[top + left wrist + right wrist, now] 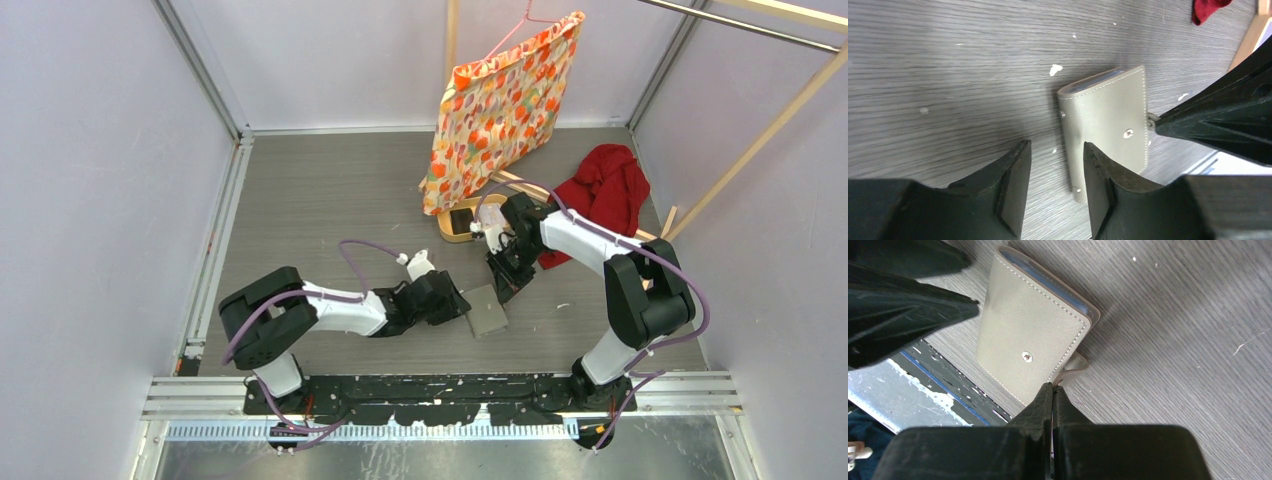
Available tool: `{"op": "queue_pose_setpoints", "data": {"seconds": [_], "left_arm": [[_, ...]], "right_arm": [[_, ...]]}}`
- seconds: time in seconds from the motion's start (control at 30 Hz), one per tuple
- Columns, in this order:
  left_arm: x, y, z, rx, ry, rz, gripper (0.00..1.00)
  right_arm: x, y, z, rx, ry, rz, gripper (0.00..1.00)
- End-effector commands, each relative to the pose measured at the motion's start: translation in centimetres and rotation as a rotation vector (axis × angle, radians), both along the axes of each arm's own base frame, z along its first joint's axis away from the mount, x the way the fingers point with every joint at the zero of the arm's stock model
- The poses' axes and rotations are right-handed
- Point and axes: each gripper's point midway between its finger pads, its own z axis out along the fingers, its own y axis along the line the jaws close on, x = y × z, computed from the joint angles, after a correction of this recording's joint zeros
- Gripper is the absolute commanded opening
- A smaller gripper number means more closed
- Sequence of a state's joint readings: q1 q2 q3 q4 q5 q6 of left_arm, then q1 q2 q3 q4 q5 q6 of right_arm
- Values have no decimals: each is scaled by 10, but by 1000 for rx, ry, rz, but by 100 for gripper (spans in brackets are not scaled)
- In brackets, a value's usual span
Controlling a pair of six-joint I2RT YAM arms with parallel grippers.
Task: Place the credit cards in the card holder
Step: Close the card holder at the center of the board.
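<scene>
— Card holder point(487, 312) is lying shut and flat on the table point(948, 75), near the front middle, right between my two arms.
— What are the pincers doing?
— My left gripper point(1057, 150) is released, jaws apart with nothing in them, hovering just beside the folded edge of it. My right gripper point(1053, 387) is clenched, tips pressed together against the opposite edge, by the little closure tab point(1075, 365). I can't tell whether a sliver of that tab is caught between them.
— How do you reckon it'll handle?
— Light and thin, I'd say. The cover looks like smooth stitched leather, stiff enough to keep its shape but hinged at the fold. I'd expect the card holder to skate over the table if I push it sideways. Lying flat, it leaves little to get a finger under.
— Where would you take hold?
— At the open side, where a pale blue pocket edge shows under the cover, or at the tab. I'd pin the lower half with one arm and peel the cover up with the other. The snap stud point(1026, 356) may need a firm tug.
— And the credit cards?
— None I can make out for sure. Something dark sits in the wooden tray point(452, 237) farther back, partly hidden by the patterned bag point(500, 100).
</scene>
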State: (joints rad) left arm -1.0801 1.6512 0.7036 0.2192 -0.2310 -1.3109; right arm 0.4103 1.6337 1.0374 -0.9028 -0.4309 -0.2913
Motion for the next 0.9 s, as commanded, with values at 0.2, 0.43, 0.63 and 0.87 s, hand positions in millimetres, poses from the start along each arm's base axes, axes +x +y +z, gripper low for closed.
{"op": "queue_pose_setpoints", "data": {"seconds": [0.2, 0.43, 0.63, 0.87], "left_arm": [[18, 61, 48, 3, -353, 27, 100], [7, 60, 63, -120, -310, -52, 94], [-11, 22, 62, -245, -155, -50, 77], [-13, -11, 40, -118, -86, -80, 60]], "right_arm": [[20, -1, 28, 85, -83, -35, 1], [23, 2, 40, 184, -69, -46, 1], [27, 4, 43, 233, -46, -26, 1], [33, 8, 36, 237, -9, -20, 1]]}}
